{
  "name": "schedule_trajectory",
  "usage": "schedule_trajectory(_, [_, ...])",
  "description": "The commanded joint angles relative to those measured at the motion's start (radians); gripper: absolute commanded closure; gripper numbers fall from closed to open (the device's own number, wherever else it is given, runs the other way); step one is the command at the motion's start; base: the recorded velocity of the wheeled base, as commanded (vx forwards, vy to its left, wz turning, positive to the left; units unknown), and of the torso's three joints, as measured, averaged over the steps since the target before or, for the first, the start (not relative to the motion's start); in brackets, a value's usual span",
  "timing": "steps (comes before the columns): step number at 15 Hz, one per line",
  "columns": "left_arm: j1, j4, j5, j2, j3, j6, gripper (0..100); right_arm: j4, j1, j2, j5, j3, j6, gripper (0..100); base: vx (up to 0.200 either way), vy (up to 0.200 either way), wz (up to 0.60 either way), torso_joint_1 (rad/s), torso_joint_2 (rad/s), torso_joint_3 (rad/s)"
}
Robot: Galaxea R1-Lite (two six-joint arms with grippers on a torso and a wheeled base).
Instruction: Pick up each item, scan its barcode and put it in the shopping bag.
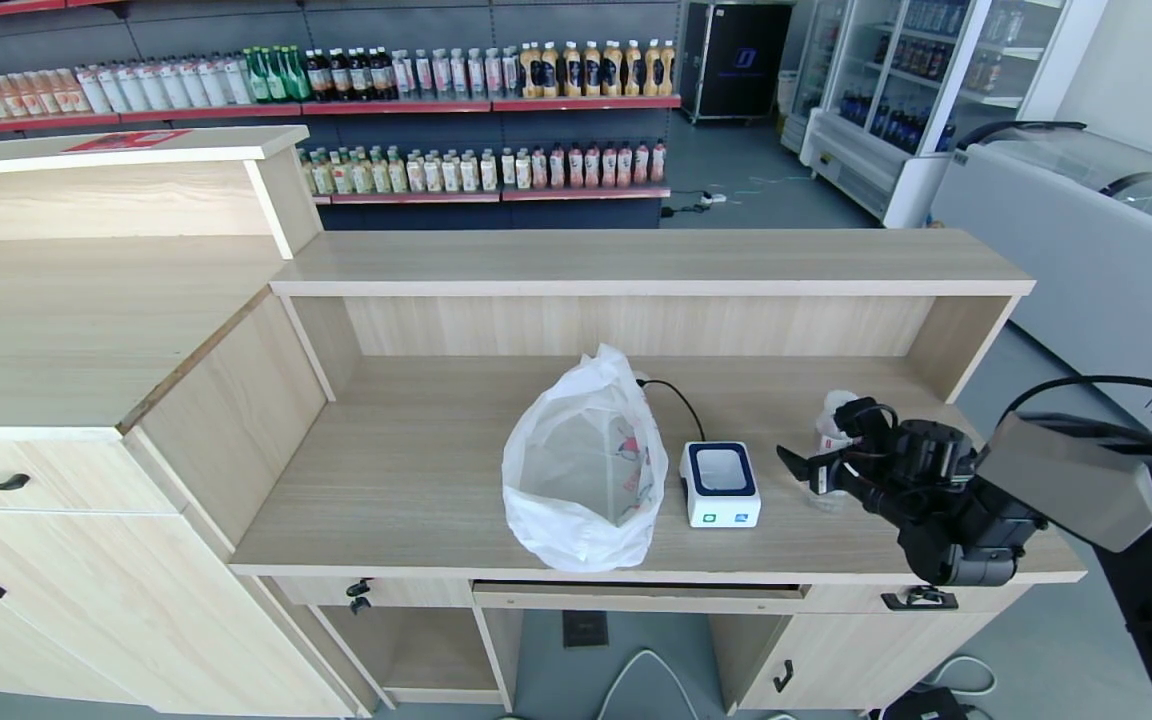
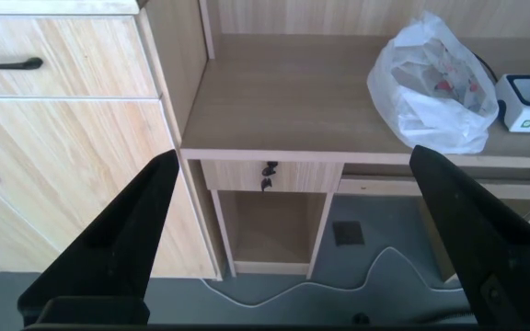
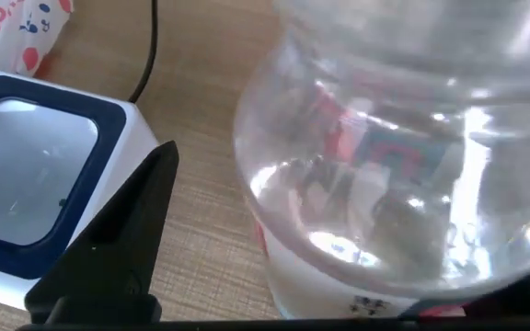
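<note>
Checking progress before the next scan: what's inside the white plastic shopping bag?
The white plastic shopping bag stands open on the wooden counter; through its mouth no item shows, just film and red print. Its bottom folds are covered, so something small could hide there.

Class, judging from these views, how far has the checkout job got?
Done: nothing evident; the white plastic shopping bag looks empty. In hand: the right gripper brackets the clear plastic bottle, fingers open. To do: grip, scan at the white, blue-framed scanner, bag it.
</note>
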Motion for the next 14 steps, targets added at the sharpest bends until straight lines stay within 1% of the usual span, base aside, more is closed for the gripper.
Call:
schedule_trajectory(1, [0.0,0.0,0.0,0.0,0.0,0.0,0,0.0,0.002,-0.006,0.007,-0.002,0.003,100,0.0,0.0,0.0,0.0,0.0,0.0])
schedule_trajectory(7, [0.0,0.0,0.0,0.0,0.0,0.0,0,0.008,0.0,-0.028,0.007,-0.002,0.011,100,0.0,0.0,0.0,0.0,0.0,0.0])
schedule_trajectory(10, [0.0,0.0,0.0,0.0,0.0,0.0,0,0.006,0.011,-0.057,0.004,0.024,0.038,100,0.0,0.0,0.0,0.0,0.0,0.0])
schedule_trajectory(14, [0.0,0.0,0.0,0.0,0.0,0.0,0,0.0,0.013,-0.172,0.004,0.082,0.132,100,0.0,0.0,0.0,0.0,0.0,0.0])
